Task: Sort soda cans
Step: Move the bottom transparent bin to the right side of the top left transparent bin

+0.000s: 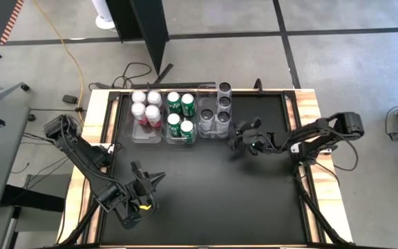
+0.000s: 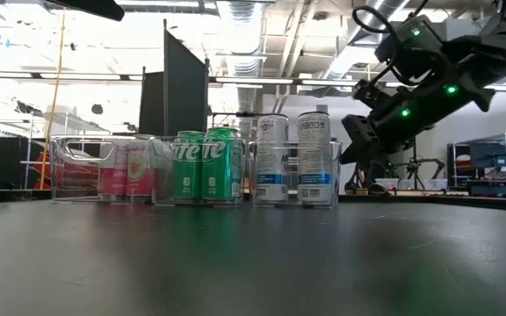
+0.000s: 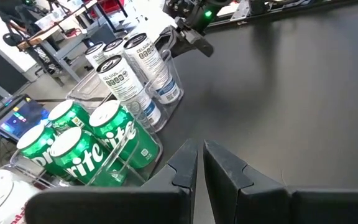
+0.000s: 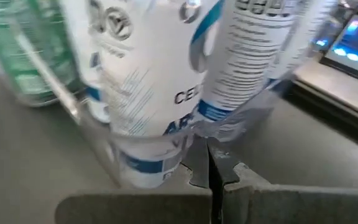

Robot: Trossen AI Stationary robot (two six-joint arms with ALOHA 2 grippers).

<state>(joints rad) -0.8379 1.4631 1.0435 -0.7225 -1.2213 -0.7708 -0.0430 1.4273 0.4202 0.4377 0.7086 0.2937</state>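
Observation:
Three clear bins stand side by side at the table's far middle. The left bin [image 1: 146,112] holds several pink cans [image 2: 126,172]. The middle bin holds several green cans [image 1: 180,115], which also show in the low view [image 2: 207,165]. The right bin [image 1: 216,117] holds several pale grey cans with blue print [image 3: 129,73]. My right gripper [image 1: 238,142] is shut and empty, raised just right of the grey cans' bin [image 4: 166,149]. My left gripper [image 1: 146,185] is shut and empty at the table's near left, and its fingers show in the left wrist view [image 3: 199,168]. My right gripper's shut fingertips [image 4: 199,163] stand close to the lower wall of the grey cans' bin [image 4: 135,158], coming from the table's right side. I cannot tell whether they touch it.
The black table top [image 1: 213,187] stretches bare between the bins and the near edge. Wooden side rails [image 1: 95,117] border it left and right. Cables [image 1: 140,72] lie on the floor beyond the far edge.

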